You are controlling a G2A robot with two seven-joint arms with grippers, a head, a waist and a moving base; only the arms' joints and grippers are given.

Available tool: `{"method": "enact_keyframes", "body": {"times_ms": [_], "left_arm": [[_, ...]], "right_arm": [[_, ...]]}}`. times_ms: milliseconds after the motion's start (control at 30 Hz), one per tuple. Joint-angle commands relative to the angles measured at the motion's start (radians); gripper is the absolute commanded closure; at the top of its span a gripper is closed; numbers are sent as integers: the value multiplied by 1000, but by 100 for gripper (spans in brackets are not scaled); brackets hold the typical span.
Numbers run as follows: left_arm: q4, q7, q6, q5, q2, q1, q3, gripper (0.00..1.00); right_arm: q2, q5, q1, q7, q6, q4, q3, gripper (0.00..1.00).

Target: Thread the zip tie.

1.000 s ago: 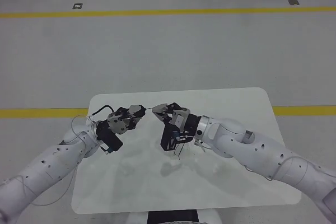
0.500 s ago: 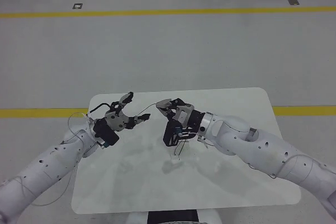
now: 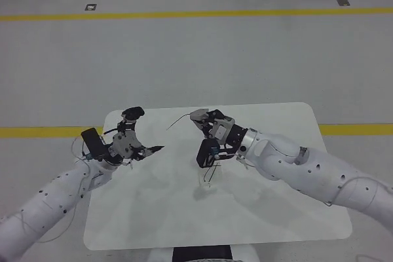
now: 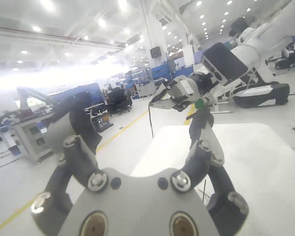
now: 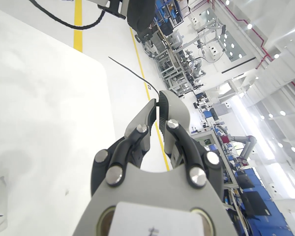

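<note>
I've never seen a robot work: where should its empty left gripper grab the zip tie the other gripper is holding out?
Probably the free tail of the zip tie, near its tip. The right gripper pinches one end, and the thin strap sticks out toward the open left gripper, so it could close across the strap from that side.

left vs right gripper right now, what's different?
The left gripper has its jaws spread wide; the right gripper has its jaws shut. The left gripper holds nothing; the right gripper pinches one end of the zip tie, whose free end points toward the left gripper. Shared: both hang above the white table, facing each other.
</note>
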Motion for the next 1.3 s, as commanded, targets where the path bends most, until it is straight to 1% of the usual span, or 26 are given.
{"method": "enact_keyframes", "body": {"times_ms": [0, 167, 200, 233, 267, 300, 367, 400, 433, 500, 533, 600, 633, 667, 733, 767, 900, 967, 1033, 1067, 1100, 1133, 1167, 1200, 1233, 1267], "left_arm": [[1, 0, -1, 2, 0, -1, -1, 0], [1, 0, -1, 2, 0, -1, -1, 0], [0, -12, -1, -25, -2, 6, 0, 0], [-8, -33, -1, -83, -5, 17, 4, 0], [-18, -70, -1, -157, -6, 29, 18, 0], [-42, -101, -1, -221, -5, 27, 34, 0], [-104, -109, -1, -388, 0, 37, 73, 0], [-130, -130, -1, -441, 7, 30, 92, 0], [-162, -159, -1, -516, 18, 23, 117, 0], [-200, -186, -1, -606, 36, 5, 143, 0], [-232, -216, -1, -682, 47, -3, 163, 0], [-263, -262, -1, -743, 66, -23, 184, 0], [-288, -298, -1, -798, 77, -31, 199, 0], [-297, -313, -1, -817, 86, -42, 202, 0], [-318, -330, -1, -859, 101, -51, 216, 0], [-324, -352, -1, -862, 111, -61, 224, 0], [-335, -393, -1, -886, 140, -82, 259, 0], [-329, -405, -1, -885, 153, -95, 276, 0], [-321, -393, -1, -863, 166, -111, 296, 0], [-306, -384, -1, -838, 171, -121, 304, 0], [-279, -366, -1, -784, 178, -134, 318, 0], [-263, -341, -1, -753, 182, -141, 331, 0], [-232, -312, -1, -705, 186, -153, 341, 0], [-202, -278, -1, -648, 188, -163, 354, 0], [-166, -222, -1, -581, 187, -176, 371, 0], [-135, -186, -1, -534, 185, -187, 383, 0]], "right_arm": [[0, 0, 0, 0, -1, 0, 1, 100], [0, 0, 0, 0, -1, 0, 1, 100], [0, 0, 0, 0, -10, 5, 4, 100], [0, 0, 9, -1, -24, 13, 4, 100], [1, 0, 25, -1, -19, 22, 1, 100], [2, 0, 33, -10, -3, 27, 1, 100], [4, 0, 38, -30, 23, 37, 1, 100], [6, 0, 36, -39, 33, 40, 1, 100], [8, 0, 38, -51, 49, 45, 1, 100], [12, 0, 38, -64, 61, 51, 1, 100], [15, 0, 37, -71, 66, 53, 1, 100], [19, 0, 36, -81, 71, 56, 1, 100], [21, 0, 35, -85, 71, 58, 1, 100], [22, 0, 35, -87, 74, 59, 1, 100], [25, 0, 36, -92, 75, 61, 1, 100], [27, 0, 38, -94, 78, 62, 1, 100], [33, 0, 38, -99, 82, 65, 1, 100], [36, 0, 37, -100, 81, 64, 1, 100], [39, 0, 35, -100, 79, 65, 1, 100], [40, 0, 34, -100, 78, 64, 1, 100], [41, 0, 33, -99, 76, 63, 1, 100], [41, 0, 32, -98, 75, 63, 1, 100], [42, 0, 31, -98, 75, 63, 1, 100], [42, 0, 30, -97, 75, 62, 1, 100], [43, 0, 29, -96, 77, 62, 1, 100], [43, 0, 28, -96, 79, 63, 1, 100]]}}
